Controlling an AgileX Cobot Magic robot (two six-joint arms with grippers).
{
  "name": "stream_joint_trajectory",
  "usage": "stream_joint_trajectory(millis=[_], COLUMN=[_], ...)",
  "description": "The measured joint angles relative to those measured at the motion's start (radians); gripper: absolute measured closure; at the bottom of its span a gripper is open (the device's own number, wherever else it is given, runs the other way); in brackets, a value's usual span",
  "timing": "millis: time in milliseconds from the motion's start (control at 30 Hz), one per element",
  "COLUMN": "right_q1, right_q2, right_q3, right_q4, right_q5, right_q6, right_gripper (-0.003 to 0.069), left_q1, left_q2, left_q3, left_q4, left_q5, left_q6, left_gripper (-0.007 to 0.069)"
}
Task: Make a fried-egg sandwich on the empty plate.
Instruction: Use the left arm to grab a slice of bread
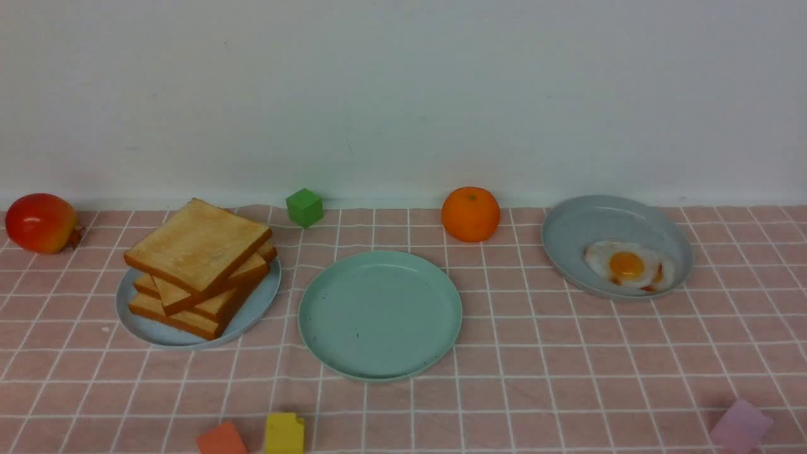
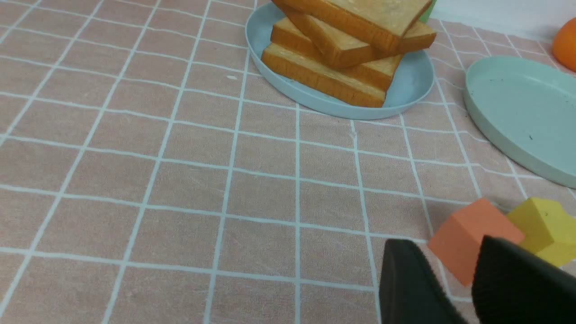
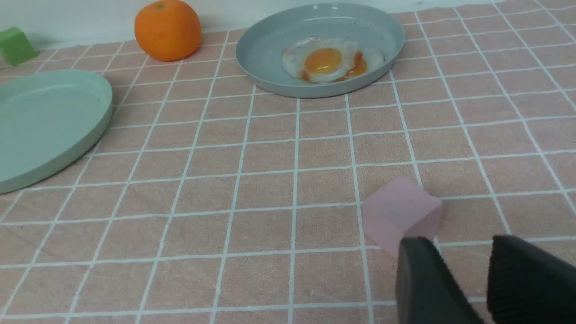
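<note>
- Blocks (image 1: 284, 434) sit nearest; left gripper (image 2: 443, 247) and right gripper (image 3: 456, 245) both parted, empty.
- Middle plate (image 1: 380, 313) bare; no step begun, I judge.
- Next, likely: left gripper lifts top toast (image 1: 197, 243), far left.

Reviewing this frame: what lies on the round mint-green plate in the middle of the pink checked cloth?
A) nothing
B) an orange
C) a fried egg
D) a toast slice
A: the round mint-green plate is bare. The golden-brown toast slices sit stacked on the pale blue plate, and the white fried egg lies on the bluish-grey plate.
</note>
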Motion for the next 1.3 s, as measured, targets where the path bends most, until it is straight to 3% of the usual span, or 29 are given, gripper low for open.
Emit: stream_joint_trajectory(millis=[800,933,1100,1233,1300], right_q1=[0.000,0.000,0.000,0.000,0.000], right_q2=[0.000,0.000,0.000,0.000,0.000], right_q3=[0.000,0.000,0.000,0.000,0.000], right_q4=[0.000,0.000,0.000,0.000,0.000], right_q5=[0.000,0.000,0.000,0.000,0.000], right_q6=[0.000,0.000,0.000,0.000,0.000], right_gripper=[0.0418,0.0418,0.0418,0.0418,0.0418], left_q1=[0.000,0.000,0.000,0.000,0.000], left_q2=[0.000,0.000,0.000,0.000,0.016], left_q3=[0.000,0.000,0.000,-0.001,-0.057], left_q4=[0.048,-0.078,-0.390,-0.459,-0.466], left_q5=[-0.057,-0.148,-0.311,-0.413,-0.373], left_q6=[-0.003,-0.094,-0.286,-0.298,-0.269], left_gripper=[0.0386,0.0386,0.0386,0.0386,0.0386])
